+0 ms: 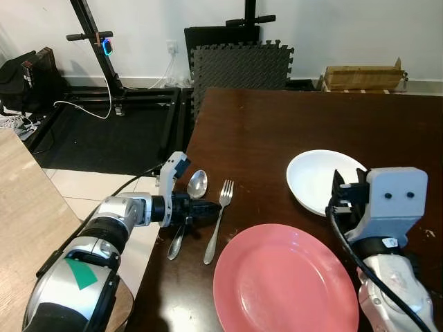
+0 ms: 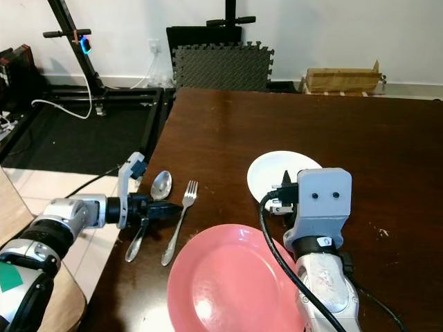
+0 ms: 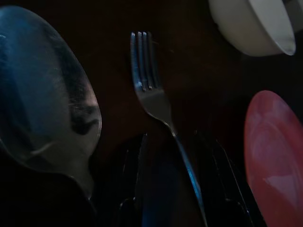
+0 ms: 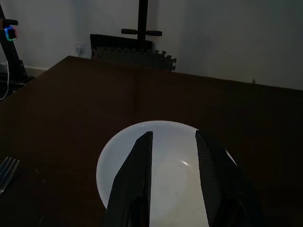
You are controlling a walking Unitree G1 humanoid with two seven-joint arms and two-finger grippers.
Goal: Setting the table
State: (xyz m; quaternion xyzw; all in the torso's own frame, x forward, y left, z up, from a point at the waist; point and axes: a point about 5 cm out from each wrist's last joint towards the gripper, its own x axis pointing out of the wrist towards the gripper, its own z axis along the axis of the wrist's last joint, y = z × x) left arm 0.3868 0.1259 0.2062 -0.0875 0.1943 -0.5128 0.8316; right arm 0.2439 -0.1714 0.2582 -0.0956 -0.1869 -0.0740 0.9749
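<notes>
- Left end effector (image 1: 208, 209): arm reaches in low from the surface's left edge, wrist roughly level, fingers lying across the spoon's handle and pointing toward the fork; in the wrist view the two dark fingers stand a little apart with the fork's handle running between them; narrow gap, nothing lifted.
- Spoon (image 1: 196, 184): lies on the dark surface (image 1: 291, 124) near its left edge, bowl away from the robot; appears placed.
- Fork (image 1: 220, 214): just right of the spoon, roughly parallel, tines away from the robot, left of the plate; it tilts slightly, so this is probably the item being adjusted.
- Plate (image 1: 284, 280): pink, flat on the near surface, between the cutlery and the right arm; placed.
- Bowl (image 1: 315, 176): white, beyond and right of the plate, apart from it; likely in position.
- Right end effector (image 4: 173, 161): forearm raised, wrist housing upright over the bowl's near edge; fingers parted narrowly, pointing across the bowl, holding nothing.
- Progress, as judged: late; no knife or glass in view.
</notes>
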